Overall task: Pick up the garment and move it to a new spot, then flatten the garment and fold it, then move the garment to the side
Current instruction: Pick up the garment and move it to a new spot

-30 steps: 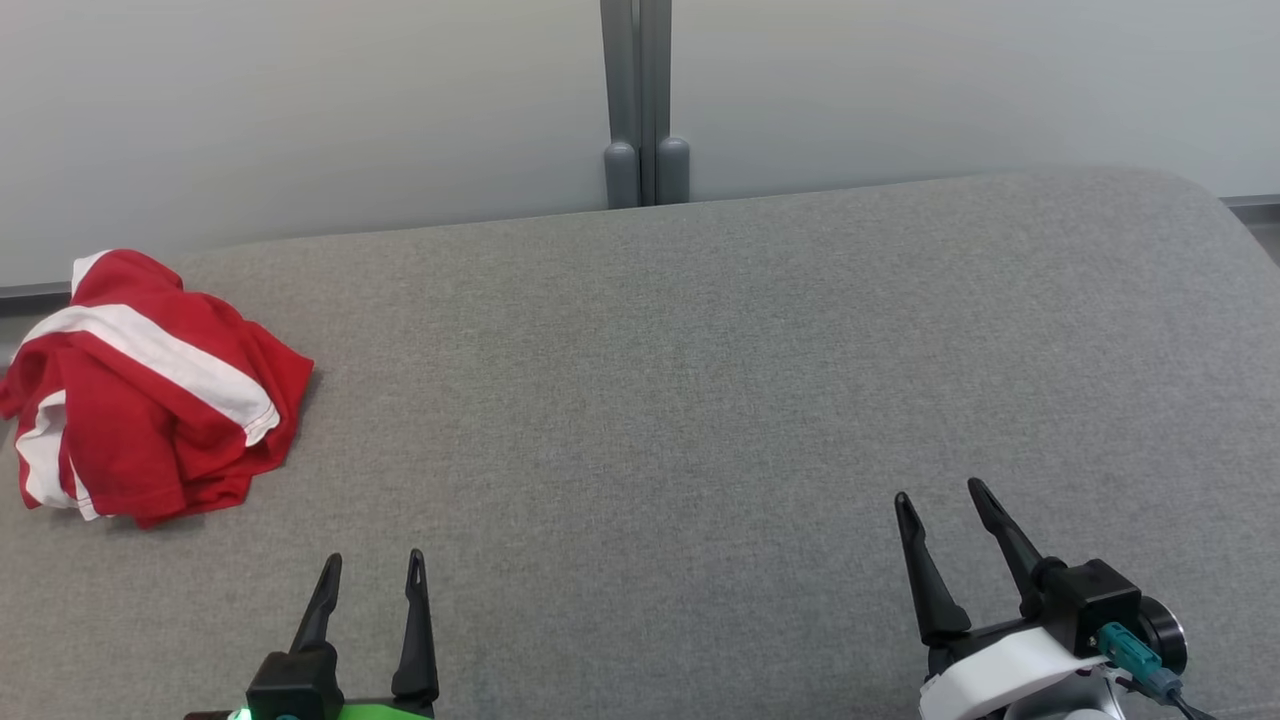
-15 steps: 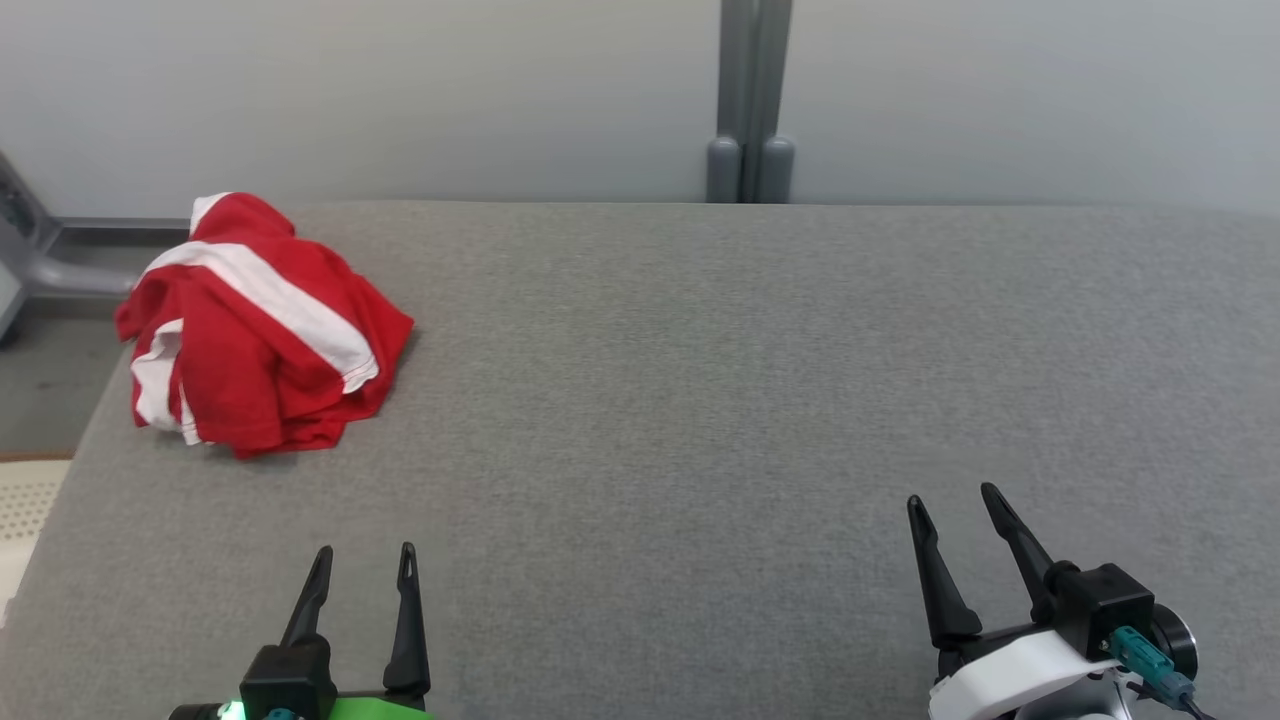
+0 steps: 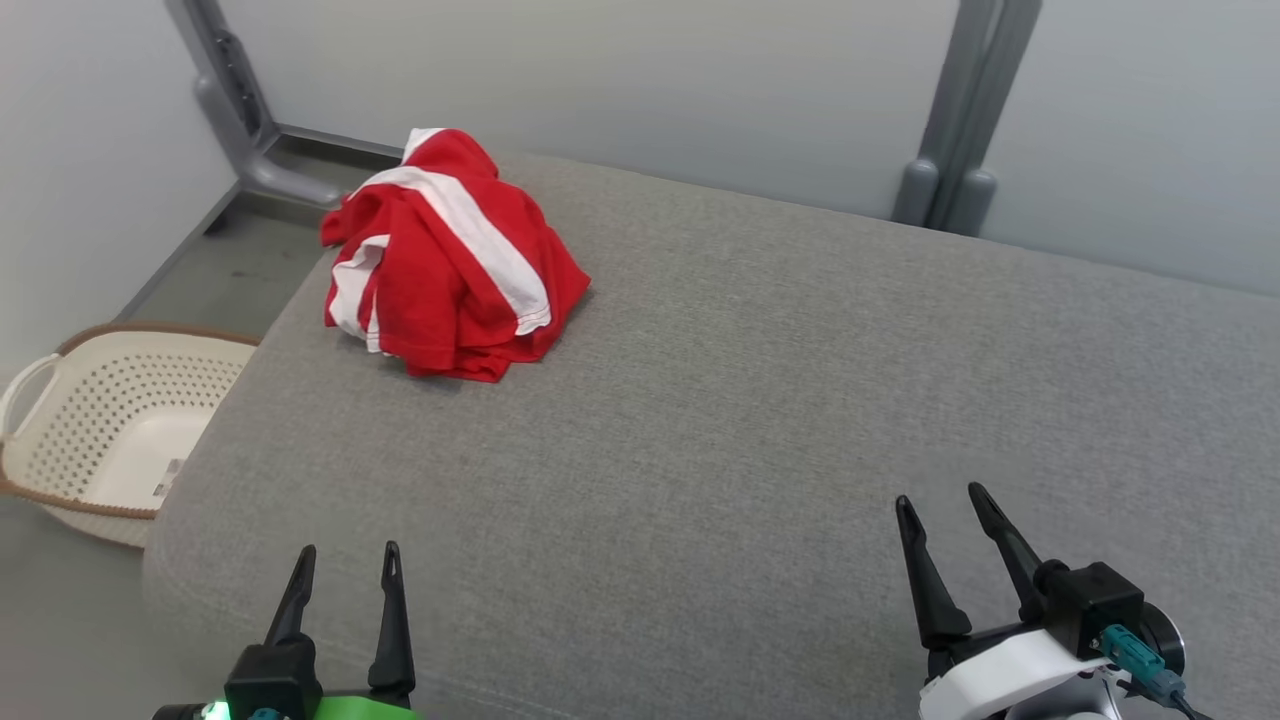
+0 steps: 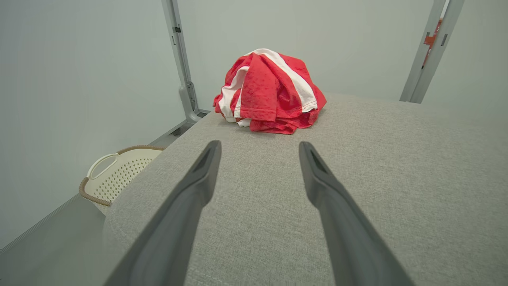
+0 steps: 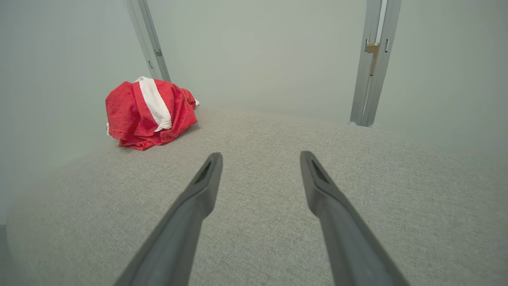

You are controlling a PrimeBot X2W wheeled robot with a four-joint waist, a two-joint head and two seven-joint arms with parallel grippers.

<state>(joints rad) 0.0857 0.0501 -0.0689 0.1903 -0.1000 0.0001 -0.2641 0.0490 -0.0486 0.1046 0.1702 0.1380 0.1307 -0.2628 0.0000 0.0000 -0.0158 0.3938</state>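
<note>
A crumpled red garment with white stripes lay at the far left of the grey fabric-covered cushion, untouched. The left gripper and the right gripper hovered over its near edge, well apart from the garment, each with its 2 fingers spread wide and holding nothing. A white perforated plastic basket sat on the floor to the left.

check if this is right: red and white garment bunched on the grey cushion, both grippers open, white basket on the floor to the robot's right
No: the white basket sits on the floor to the robot's left, as the head view shows. The red and white garment is bunched on the grey cushion, and the left gripper and right gripper are open.
</note>
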